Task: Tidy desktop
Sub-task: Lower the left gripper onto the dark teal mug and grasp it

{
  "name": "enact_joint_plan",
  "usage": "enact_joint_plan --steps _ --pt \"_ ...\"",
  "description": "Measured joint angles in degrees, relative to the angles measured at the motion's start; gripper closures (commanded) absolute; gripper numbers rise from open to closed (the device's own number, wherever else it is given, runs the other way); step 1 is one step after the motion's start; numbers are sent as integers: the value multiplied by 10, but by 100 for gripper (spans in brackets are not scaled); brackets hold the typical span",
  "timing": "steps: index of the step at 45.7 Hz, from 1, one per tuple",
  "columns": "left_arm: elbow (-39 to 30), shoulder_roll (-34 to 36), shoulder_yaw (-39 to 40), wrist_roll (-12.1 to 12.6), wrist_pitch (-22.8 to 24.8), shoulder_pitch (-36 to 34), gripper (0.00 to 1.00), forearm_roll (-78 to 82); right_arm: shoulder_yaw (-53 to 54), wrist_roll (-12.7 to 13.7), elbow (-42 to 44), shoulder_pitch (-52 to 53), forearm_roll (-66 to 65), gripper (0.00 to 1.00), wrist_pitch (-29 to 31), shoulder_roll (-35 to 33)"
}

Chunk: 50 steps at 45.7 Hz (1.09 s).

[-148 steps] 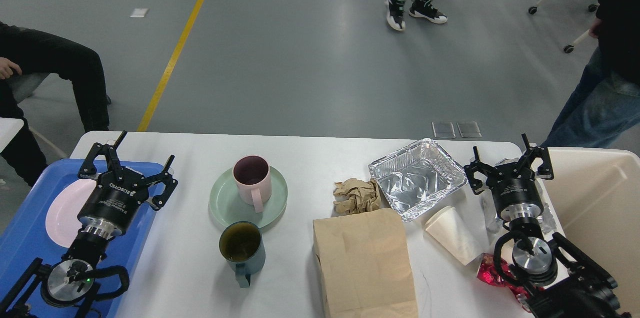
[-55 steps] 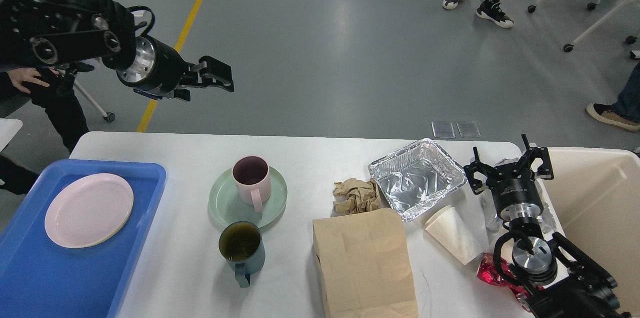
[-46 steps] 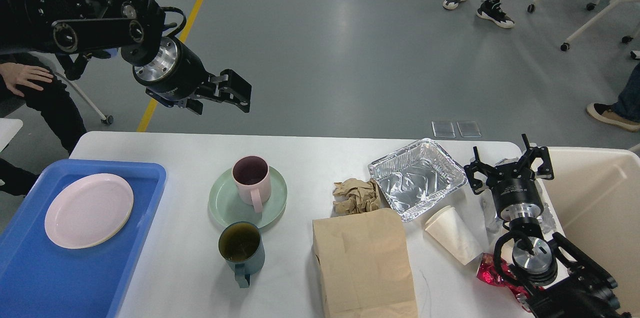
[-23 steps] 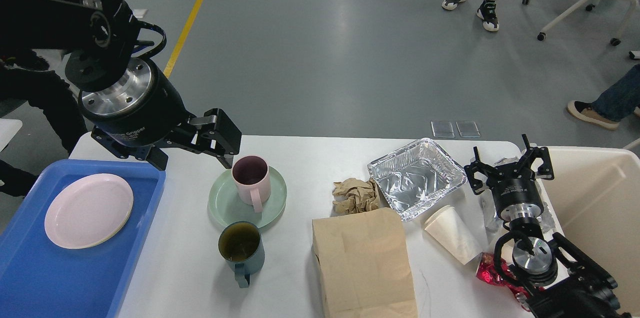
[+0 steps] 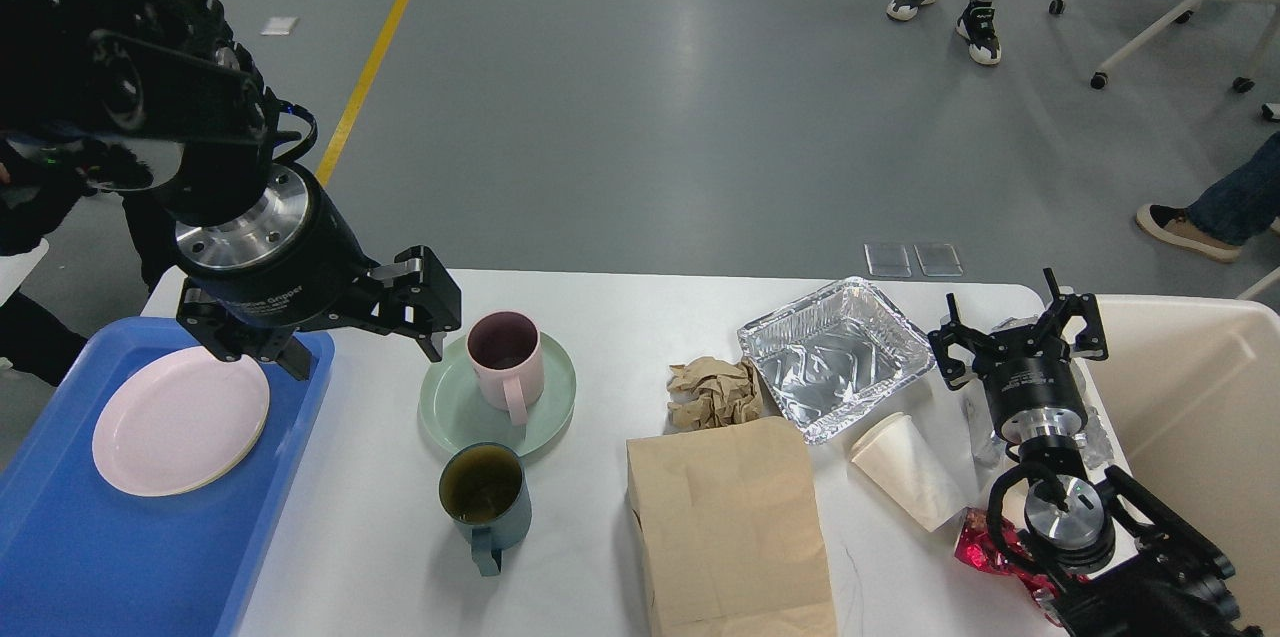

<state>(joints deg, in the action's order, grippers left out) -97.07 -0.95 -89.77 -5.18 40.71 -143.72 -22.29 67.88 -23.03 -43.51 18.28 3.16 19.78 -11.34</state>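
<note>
- Just right of the left gripper [image 5: 425,302], whose fingers stand wide apart holding nothing, a pale pink ceramic mug [image 5: 506,357] sits on a round green saucer [image 5: 455,407], both on the wide white desktop [image 5: 620,317] beneath it.
- A sideways approach could knock the mug over or drag the saucer.
- The dark teal mug [image 5: 485,497] nearer me looks empty; a nudge might tip it.
- The right gripper [image 5: 1020,332] is spread wide, empty.

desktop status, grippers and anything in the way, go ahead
Left gripper open, empty, beside pink mug. Right gripper open, empty, near foil tray. Desktop cluttered: mugs, paper bag, crumpled paper. Path unobstructed.
</note>
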Motion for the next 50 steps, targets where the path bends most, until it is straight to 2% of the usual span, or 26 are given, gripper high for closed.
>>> enact_joint_plan --steps 9,21,25,30,40,50 --pt "40 -19 24 3 -17 127 7 -1 0 0 0 0 0 0 0 0" --pt "77 -39 46 4 -181 290 7 -10 0 0 0 0 0 0 0 0" --pt "108 -48 46 4 -212 342 7 -22 0 0 0 0 0 0 0 0" --pt "153 -51 44 4 -225 402 8 -36 0 0 0 0 0 0 0 0" --pt "200 -52 45 4 -241 455 9 -44 0 0 -1 0 0 0 0 0" --pt "232 -51 46 3 -301 501 9 -44 0 0 -1 0 0 0 0 0"
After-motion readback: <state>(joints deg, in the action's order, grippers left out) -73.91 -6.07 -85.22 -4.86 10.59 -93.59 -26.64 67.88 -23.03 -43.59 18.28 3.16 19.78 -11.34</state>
